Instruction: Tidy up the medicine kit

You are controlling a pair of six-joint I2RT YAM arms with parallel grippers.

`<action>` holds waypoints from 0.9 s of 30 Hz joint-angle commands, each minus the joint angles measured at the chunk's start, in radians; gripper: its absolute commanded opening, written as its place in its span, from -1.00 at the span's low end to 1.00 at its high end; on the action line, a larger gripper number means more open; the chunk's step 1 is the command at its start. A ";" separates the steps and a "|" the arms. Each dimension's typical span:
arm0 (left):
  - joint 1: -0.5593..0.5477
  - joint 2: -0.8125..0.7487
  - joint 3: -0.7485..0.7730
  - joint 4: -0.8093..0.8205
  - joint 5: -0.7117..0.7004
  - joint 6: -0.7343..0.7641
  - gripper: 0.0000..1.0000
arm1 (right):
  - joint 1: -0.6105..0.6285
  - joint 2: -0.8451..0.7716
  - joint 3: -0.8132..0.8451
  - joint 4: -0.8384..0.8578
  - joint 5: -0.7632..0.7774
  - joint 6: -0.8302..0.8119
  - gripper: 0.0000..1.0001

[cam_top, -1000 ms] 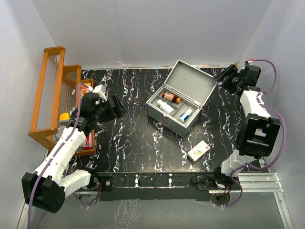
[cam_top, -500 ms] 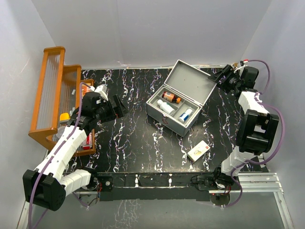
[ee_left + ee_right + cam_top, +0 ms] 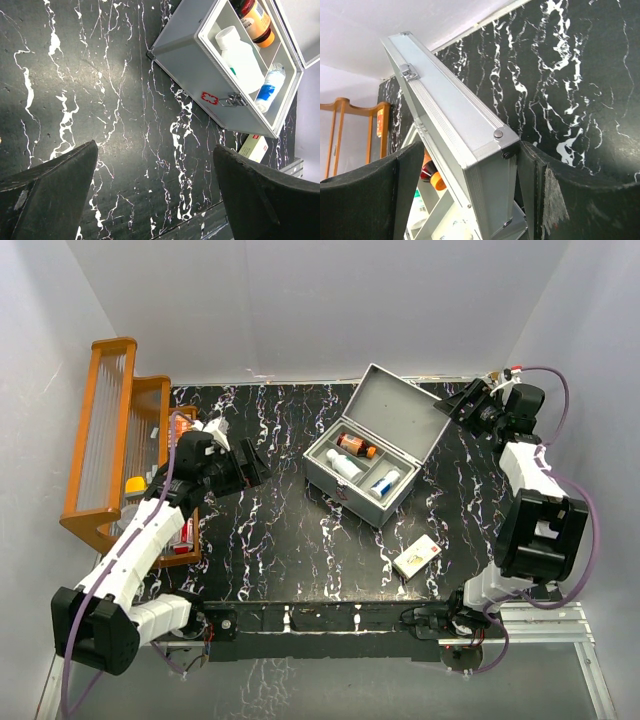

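The right pincer (image 3: 470, 150) stands spread astride a corner of the medicine kit (image 3: 375, 468)'s raised lid (image 3: 450, 110), one finger touching it. The left pincer (image 3: 155, 147) hangs spread wide above the worktop (image 3: 75, 75).

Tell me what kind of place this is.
Likely a robot lab test booth: plain white walls box in a black marbled table, with the left arm and right arm bolted at its near edge.

Case front: a small red emblem (image 3: 210, 97) with a white figure stood on the light-grey rectangular metal case (image 3: 185, 60); no words were legible.
Orange bottle label (image 3: 258, 20), blue bottle label (image 3: 268, 91), small white carton (image 3: 252, 148): print was too small to read.
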 commanded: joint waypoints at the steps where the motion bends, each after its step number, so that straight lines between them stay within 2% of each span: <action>1: 0.001 0.024 0.048 -0.013 0.058 0.001 0.97 | 0.026 -0.128 -0.018 0.075 -0.013 0.003 0.44; 6: 0.002 0.060 0.058 0.014 0.096 -0.015 0.97 | 0.040 -0.203 -0.041 0.025 0.006 -0.045 0.45; 13: 0.002 0.125 0.095 0.035 0.160 -0.029 0.96 | 0.068 -0.313 -0.079 0.001 -0.024 -0.031 0.46; 27: 0.002 0.185 0.108 0.081 0.192 -0.047 0.96 | 0.231 -0.449 -0.112 -0.241 -0.012 -0.238 0.51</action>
